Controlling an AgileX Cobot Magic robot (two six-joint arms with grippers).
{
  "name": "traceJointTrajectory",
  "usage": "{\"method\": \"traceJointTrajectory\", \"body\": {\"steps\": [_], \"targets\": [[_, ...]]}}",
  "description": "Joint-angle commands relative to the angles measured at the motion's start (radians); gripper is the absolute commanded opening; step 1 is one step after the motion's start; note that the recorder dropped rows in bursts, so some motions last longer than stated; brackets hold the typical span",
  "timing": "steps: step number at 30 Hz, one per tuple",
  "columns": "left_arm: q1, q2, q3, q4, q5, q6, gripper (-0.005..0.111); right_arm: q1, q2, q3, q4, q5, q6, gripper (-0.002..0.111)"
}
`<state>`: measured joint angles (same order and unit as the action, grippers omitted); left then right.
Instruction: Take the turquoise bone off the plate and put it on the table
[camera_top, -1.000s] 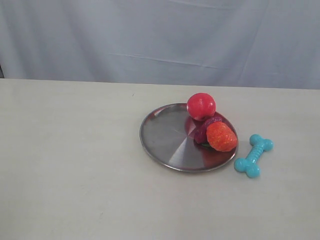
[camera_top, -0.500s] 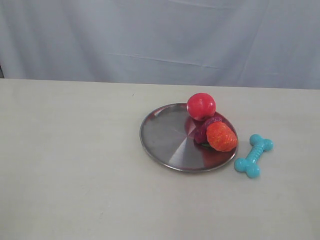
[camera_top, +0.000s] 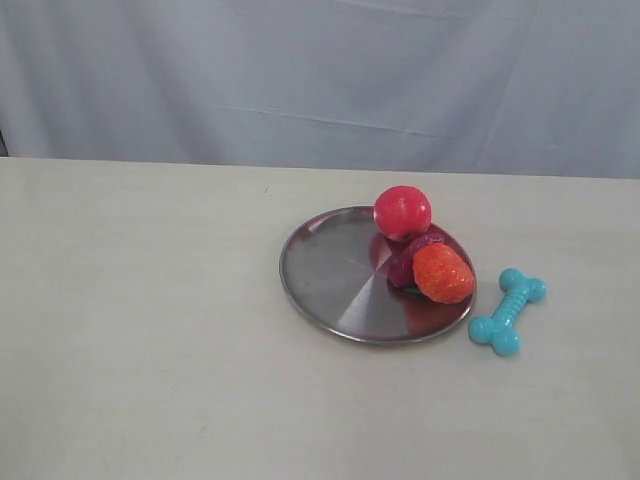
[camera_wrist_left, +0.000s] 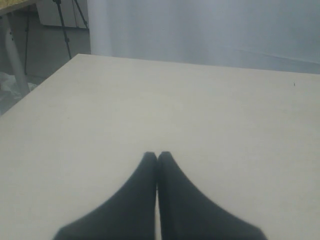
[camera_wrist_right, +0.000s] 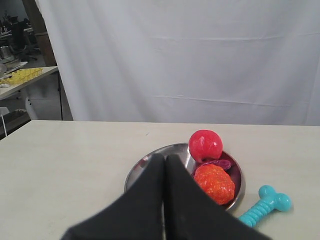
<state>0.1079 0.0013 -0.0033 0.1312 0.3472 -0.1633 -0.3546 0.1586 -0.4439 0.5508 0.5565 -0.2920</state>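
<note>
The turquoise bone (camera_top: 507, 311) (camera_wrist_right: 264, 204) lies flat on the table (camera_top: 150, 330), just off the right rim of the steel plate (camera_top: 335, 275) (camera_wrist_right: 235, 192), apart from it. Neither arm shows in the exterior view. In the right wrist view my right gripper (camera_wrist_right: 165, 159) is shut and empty, held back from the plate's near side. My left gripper (camera_wrist_left: 157, 155) is shut and empty over bare tabletop (camera_wrist_left: 200, 110), with no task object in its view.
A red ball (camera_top: 402, 212) (camera_wrist_right: 205, 145) sits on the plate's far rim. An orange strawberry-like toy (camera_top: 442, 273) (camera_wrist_right: 214, 183) and a dark purple piece (camera_top: 412, 252) lie on the plate's right half. A grey curtain (camera_top: 320, 70) backs the table.
</note>
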Motion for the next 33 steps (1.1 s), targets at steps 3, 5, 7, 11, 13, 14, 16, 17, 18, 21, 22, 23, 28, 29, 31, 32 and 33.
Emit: {"method": "traceJointTrajectory", "body": {"steps": [3, 5, 7, 11, 13, 14, 16, 17, 18, 21, 22, 23, 28, 29, 31, 32, 33], "targets": [[-0.007, -0.001, 0.003, 0.000, -0.001, -0.002, 0.000, -0.001, -0.005, 0.004, 0.002, 0.002, 0.001, 0.000], [-0.007, -0.001, 0.003, 0.000, -0.001, -0.002, 0.000, -0.001, -0.005, 0.004, 0.000, 0.002, 0.001, 0.000], [-0.007, -0.001, 0.003, 0.000, -0.001, -0.002, 0.000, -0.001, -0.005, 0.004, -0.019, -0.002, -0.009, 0.000], [-0.007, -0.001, 0.003, 0.000, -0.001, -0.002, 0.000, -0.001, -0.005, 0.004, -0.069, -0.002, -0.012, 0.000], [-0.007, -0.001, 0.003, 0.000, -0.001, -0.002, 0.000, -0.001, -0.005, 0.004, -0.079, -0.002, -0.012, 0.000], [-0.007, -0.001, 0.003, 0.000, -0.001, -0.002, 0.000, -0.001, -0.005, 0.004, -0.079, -0.002, -0.012, 0.000], [-0.007, -0.001, 0.003, 0.000, -0.001, -0.002, 0.000, -0.001, -0.005, 0.004, -0.079, -0.007, -0.012, 0.000], [-0.007, -0.001, 0.003, 0.000, -0.001, -0.002, 0.000, -0.001, -0.005, 0.004, -0.079, -0.007, -0.012, 0.000], [-0.007, -0.001, 0.003, 0.000, -0.001, -0.002, 0.000, -0.001, -0.005, 0.004, -0.079, -0.012, -0.012, 0.000], [-0.007, -0.001, 0.003, 0.000, -0.001, -0.002, 0.000, -0.003, -0.005, 0.004, -0.083, -0.050, -0.012, 0.000], [-0.007, -0.001, 0.003, 0.000, -0.001, -0.002, 0.000, -0.005, -0.005, 0.004, -0.089, -0.071, -0.012, 0.000], [-0.007, -0.001, 0.003, 0.000, -0.001, -0.002, 0.000, -0.010, -0.005, 0.006, -0.093, -0.096, -0.012, 0.000], [-0.007, -0.001, 0.003, 0.000, -0.001, -0.002, 0.000, -0.075, -0.109, 0.145, -0.115, -0.290, -0.012, 0.000], [-0.007, -0.001, 0.003, 0.000, -0.001, -0.002, 0.000, -0.079, -0.137, 0.198, -0.115, -0.330, -0.012, 0.000], [-0.007, -0.001, 0.003, 0.000, -0.001, -0.002, 0.000, -0.079, -0.159, 0.291, -0.107, -0.404, -0.006, 0.000], [-0.007, -0.001, 0.003, 0.000, -0.001, -0.002, 0.000, -0.079, -0.159, 0.319, -0.107, -0.420, 0.001, 0.000], [-0.007, -0.001, 0.003, 0.000, -0.001, -0.002, 0.000, -0.079, -0.159, 0.341, -0.107, -0.432, 0.014, 0.000]]}}
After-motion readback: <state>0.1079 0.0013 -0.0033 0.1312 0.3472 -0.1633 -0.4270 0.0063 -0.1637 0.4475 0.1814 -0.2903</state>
